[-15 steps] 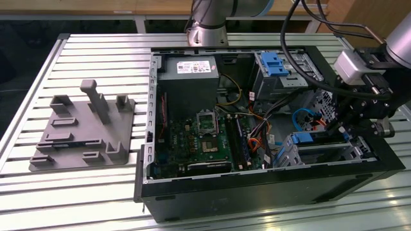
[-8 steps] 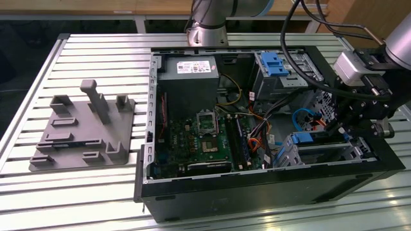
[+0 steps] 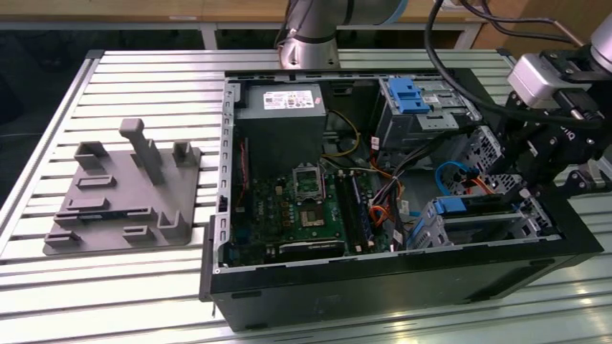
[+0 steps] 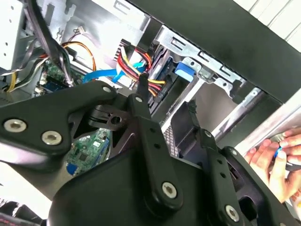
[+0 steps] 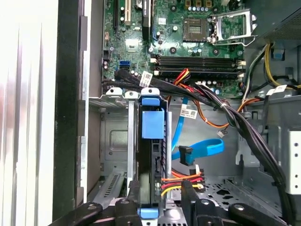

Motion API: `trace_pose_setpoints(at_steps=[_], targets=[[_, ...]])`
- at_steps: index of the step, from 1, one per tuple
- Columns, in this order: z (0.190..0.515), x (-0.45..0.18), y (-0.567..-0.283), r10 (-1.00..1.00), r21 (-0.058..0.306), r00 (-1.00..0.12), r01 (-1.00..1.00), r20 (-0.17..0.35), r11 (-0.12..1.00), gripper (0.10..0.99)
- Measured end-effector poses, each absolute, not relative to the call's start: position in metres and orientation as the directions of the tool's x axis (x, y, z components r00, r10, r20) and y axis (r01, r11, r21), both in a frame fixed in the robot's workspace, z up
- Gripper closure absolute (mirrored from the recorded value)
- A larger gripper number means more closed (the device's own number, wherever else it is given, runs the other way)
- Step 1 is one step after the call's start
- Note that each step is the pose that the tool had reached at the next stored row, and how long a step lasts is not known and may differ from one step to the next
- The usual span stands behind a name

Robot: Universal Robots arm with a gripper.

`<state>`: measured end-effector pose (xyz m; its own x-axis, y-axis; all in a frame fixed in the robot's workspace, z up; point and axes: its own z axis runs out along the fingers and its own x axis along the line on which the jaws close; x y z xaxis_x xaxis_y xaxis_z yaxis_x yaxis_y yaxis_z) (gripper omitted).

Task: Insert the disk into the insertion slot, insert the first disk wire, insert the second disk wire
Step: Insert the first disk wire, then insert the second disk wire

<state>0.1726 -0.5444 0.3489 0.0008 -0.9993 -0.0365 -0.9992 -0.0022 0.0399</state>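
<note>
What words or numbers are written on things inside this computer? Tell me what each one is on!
The white label on the power supply: print too small to read.
The white tags on the cables: too blurred to read.
No other words or signs can be read.

We count one open computer case (image 3: 383,287) on the counter (image 3: 143,301). Inside it we find one green circuit board (image 3: 306,208), one grey power box (image 3: 282,115) and one drive (image 5: 153,127) standing in one of two metal cages (image 5: 115,141). Beside the case lies one grey jig (image 3: 125,193). We see one robot arm (image 3: 311,36), its one hand (image 5: 160,187) with two fingers (image 5: 188,195), and one person's hand (image 4: 275,157).
</note>
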Motion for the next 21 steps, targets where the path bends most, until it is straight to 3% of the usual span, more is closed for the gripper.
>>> trace_pose_setpoints(at_steps=[21], targets=[[0.3547,0.1727,-0.5436,-0.999,0.040,0.001,-0.999,-0.036,-0.002,0.612]])
